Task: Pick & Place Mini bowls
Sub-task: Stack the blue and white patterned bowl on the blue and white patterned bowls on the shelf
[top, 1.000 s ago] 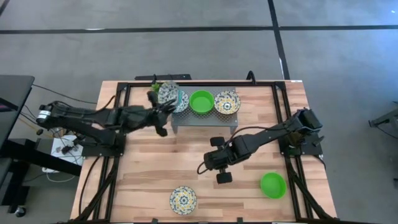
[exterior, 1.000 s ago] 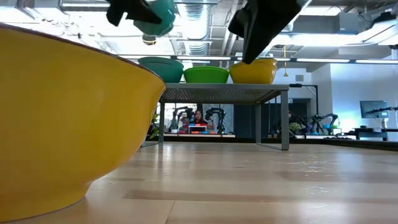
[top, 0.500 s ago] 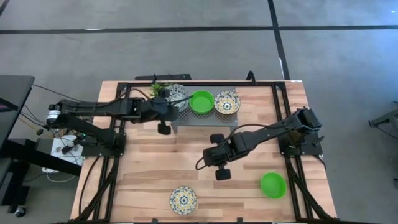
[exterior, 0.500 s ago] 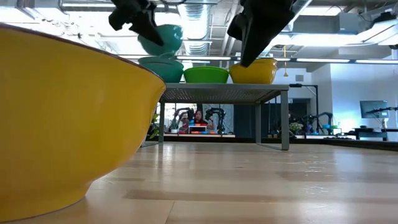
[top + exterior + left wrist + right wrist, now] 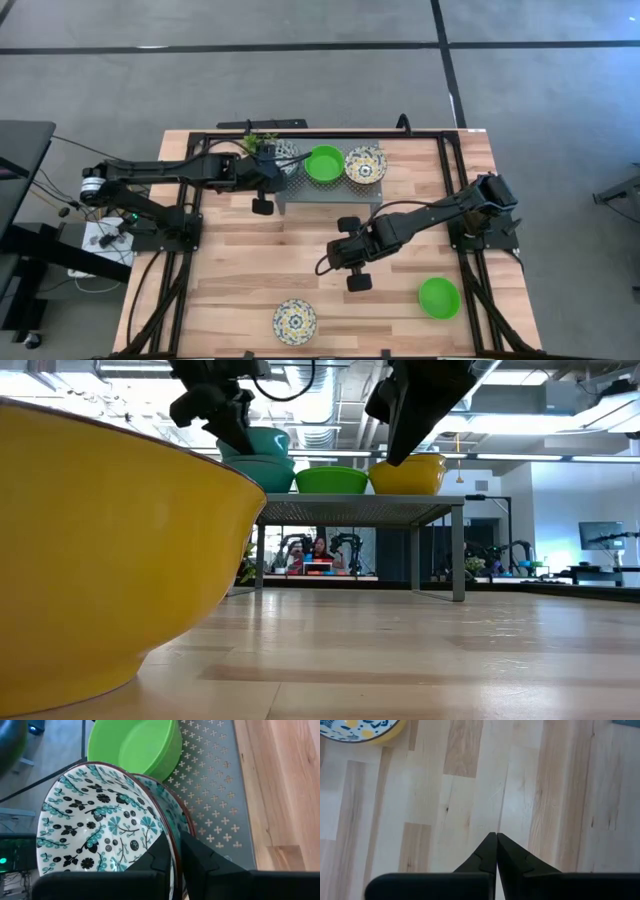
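My left gripper (image 5: 277,168) (image 5: 176,845) is shut on a white bowl with blue floral pattern (image 5: 100,830) at the left end of the grey perforated stand (image 5: 330,190). A like bowl (image 5: 181,817) sits on the stand under it. Beside them on the stand are a green bowl (image 5: 323,163) and a yellow floral bowl (image 5: 365,164). On the table rest a green bowl (image 5: 438,297) and a yellow floral bowl (image 5: 294,321). My right gripper (image 5: 335,262) (image 5: 496,837) is shut above bare table and touches nothing. My left gripper holds the blue floral bowl by its rim (image 5: 170,836), one finger (image 5: 157,857) inside the bowl and one finger (image 5: 200,860) outside. It comes slanting down from the table's left. The bowl sits tilted in the like bowl on the stand (image 5: 258,466).
A small green plant sprig (image 5: 262,143) lies at the stand's far left corner. A black frame (image 5: 455,190) runs along the table's edges. In the low view the near yellow bowl (image 5: 100,560) fills the left side. Bare wood (image 5: 240,260) lies between the stand and the near bowls.
My left gripper has moved toward the stand's left end and down, carrying the blue floral bowl from above the stand into the like bowl there. The bowl has turned from steeply tipped to nearly level. My right gripper has shifted only slightly.
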Motion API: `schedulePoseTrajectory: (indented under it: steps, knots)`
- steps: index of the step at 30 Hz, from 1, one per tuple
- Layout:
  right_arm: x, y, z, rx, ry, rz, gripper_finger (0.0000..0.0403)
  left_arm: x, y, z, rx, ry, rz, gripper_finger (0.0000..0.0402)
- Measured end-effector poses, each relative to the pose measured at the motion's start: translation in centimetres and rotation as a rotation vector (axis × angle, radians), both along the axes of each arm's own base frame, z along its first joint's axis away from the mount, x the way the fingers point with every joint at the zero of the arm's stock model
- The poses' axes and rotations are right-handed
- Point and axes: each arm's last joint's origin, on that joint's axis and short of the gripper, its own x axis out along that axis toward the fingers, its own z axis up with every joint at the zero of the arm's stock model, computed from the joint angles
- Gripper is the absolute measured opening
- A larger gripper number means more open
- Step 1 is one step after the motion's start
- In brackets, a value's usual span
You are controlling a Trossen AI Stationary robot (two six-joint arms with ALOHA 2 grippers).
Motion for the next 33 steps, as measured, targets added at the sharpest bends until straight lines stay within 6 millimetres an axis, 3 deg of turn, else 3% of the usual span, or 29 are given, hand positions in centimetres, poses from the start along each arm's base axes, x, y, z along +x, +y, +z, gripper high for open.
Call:
schedulePoseTrajectory:
  steps: [8, 22, 33]
  knots:
    - [0.0, 0.0, 0.0, 0.0, 0.0, 0.0, 0.0005, 0.3, 0.0, -0.4, 0.014, 0.025, -0.019, 0.0039]
    - [0.0, 0.0, 0.0, 0.0, 0.0, 0.0, 0.0006, 0.2, 0.0, -0.1, 0.044, 0.014, 0.0, 0.0094]
    - [0.0, 0.0, 0.0, -0.001, 0.004, 0.0, 0.0006, -0.4, -2.4, 0.9, 0.108, -0.028, -0.043, 0.0133]
